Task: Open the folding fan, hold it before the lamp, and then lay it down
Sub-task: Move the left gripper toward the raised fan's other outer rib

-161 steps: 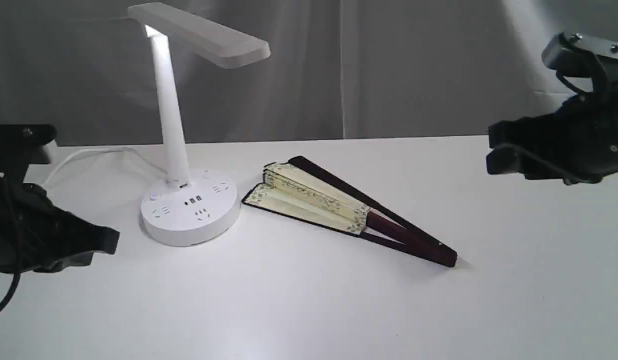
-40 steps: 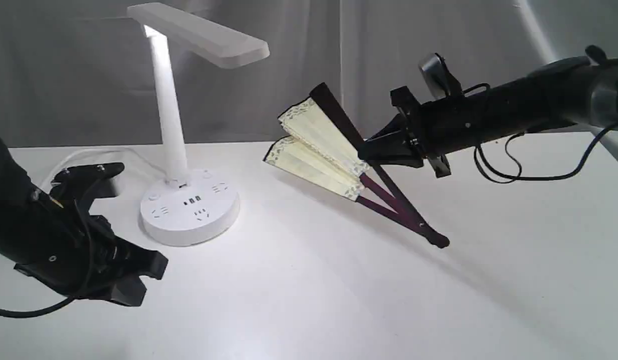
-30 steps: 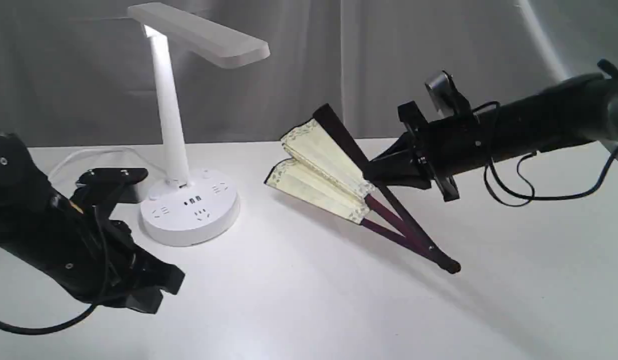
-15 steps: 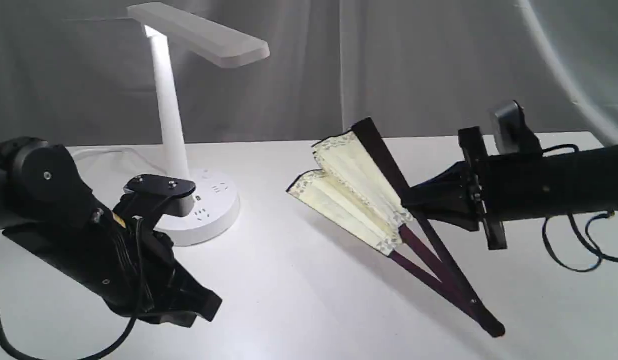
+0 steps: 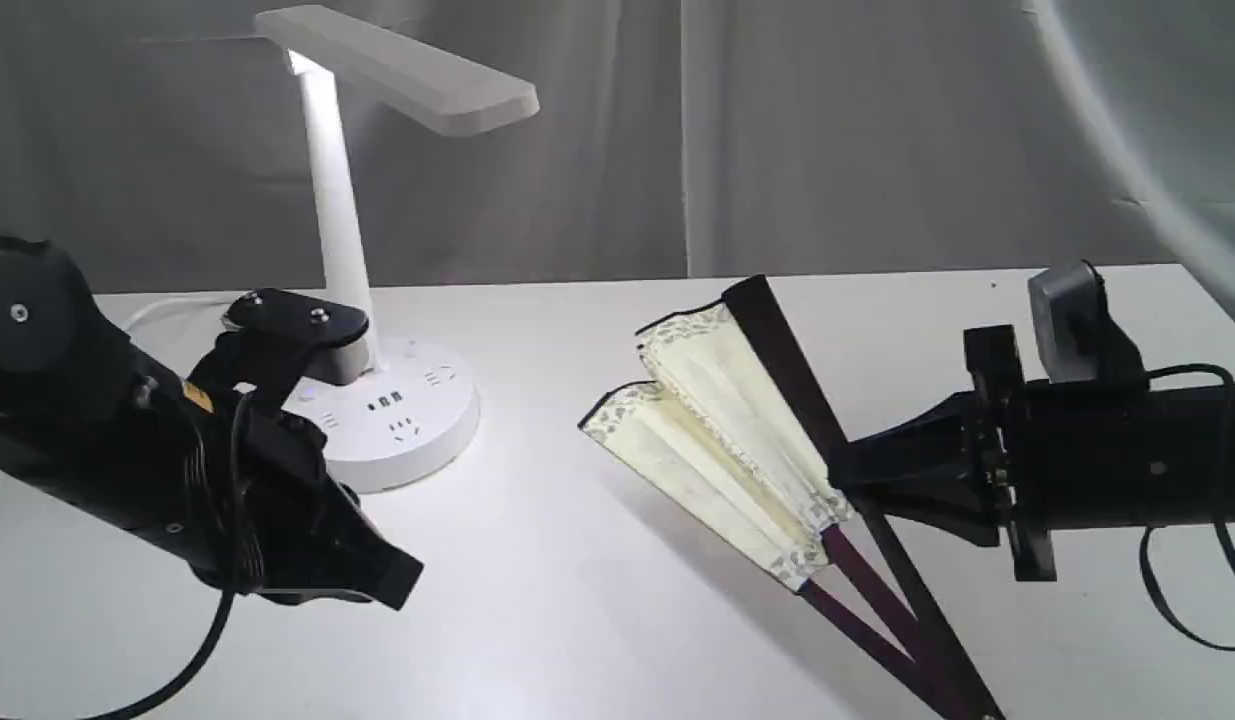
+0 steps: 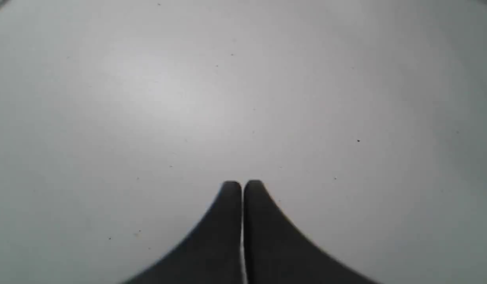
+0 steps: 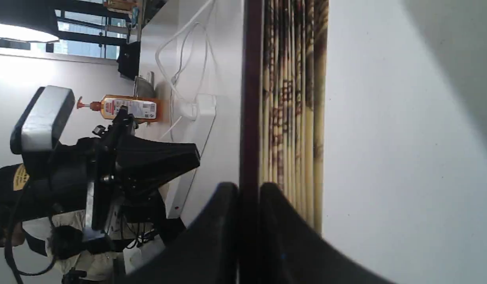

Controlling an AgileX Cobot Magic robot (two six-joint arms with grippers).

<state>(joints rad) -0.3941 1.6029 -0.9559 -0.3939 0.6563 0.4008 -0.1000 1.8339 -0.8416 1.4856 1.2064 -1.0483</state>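
**Mia:** What is closest to us?

**Ben:** The black left claw (image 5: 397, 582). Its two fingers are pressed together with nothing between them. It hangs low over the smooth white table (image 5: 577, 640).

**Mia:** And where is the fan?

**Ben:** The big folding fan of cream paper with dark red wooden sticks (image 5: 722, 420) is on the right. It is tilted and only a little bit open. The black right claw (image 5: 839, 470) pinches one dark outer stick, just where the paper ends. The bottom of the fan runs out of the picture, so I cannot tell if it touches the table.

**Mia:** What can go wrong?

**Ben:** I think the fan can slip or swing, because only one thin stick is pinched. The left claw has to open its fingers and catch the other outer stick. If it grabs the paper, the paper may tear.

**Mia:** What else is around?

**Ben:** Farther back stands the tall white plastic desk lamp with a flat head and a round base (image 5: 342, 230), and it is shining. The left arm sits partly in front of its base. The fan is off to the lamp's right, well apart. A swinging fan could bump the thin stem. Behind it all hangs a grey curtain (image 5: 877, 130).
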